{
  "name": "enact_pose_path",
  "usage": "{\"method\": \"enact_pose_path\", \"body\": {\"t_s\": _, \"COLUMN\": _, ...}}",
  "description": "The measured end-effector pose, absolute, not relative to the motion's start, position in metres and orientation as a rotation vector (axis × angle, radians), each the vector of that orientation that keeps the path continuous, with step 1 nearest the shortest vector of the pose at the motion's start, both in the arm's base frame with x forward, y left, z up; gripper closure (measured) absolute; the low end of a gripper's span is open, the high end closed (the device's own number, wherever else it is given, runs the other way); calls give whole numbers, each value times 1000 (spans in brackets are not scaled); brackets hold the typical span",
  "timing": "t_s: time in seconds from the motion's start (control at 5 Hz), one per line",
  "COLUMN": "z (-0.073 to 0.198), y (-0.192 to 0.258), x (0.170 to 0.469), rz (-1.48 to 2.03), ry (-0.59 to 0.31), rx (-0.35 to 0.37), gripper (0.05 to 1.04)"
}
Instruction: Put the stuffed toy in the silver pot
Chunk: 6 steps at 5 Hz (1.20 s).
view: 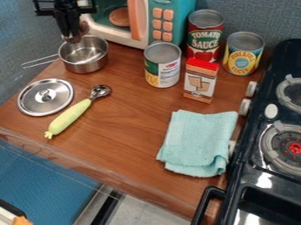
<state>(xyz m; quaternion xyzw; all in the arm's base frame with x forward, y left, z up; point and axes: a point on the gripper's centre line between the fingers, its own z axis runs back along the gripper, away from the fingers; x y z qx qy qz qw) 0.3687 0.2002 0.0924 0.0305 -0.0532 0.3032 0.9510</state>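
Wood counter (pixel 126 114), back-left corner: brownish stuffed toy (pixel 75 37) hangs right under the gripper (pixel 71 30), fingers pinching it, by the back rim of the silver pot (pixel 86 66); drop looks near-vertical, maybe slightly frontward.

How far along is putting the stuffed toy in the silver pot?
Done: the silver pot stands open, its lid lying near it on the counter. In hand: the pincer hangs at the pot's back rim with something brownish at it, perhaps the toy, though I cannot tell. Left, probably: releasing the toy inside the pot and backing away.
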Motion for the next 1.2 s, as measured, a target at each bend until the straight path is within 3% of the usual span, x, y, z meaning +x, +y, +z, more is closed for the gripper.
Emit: {"method": "enact_pose_path", "body": {"t_s": 1.2, "z": 49, "y": 195, "x": 368, "rz": 599, "ry": -49, "rx": 88, "gripper": 981}}
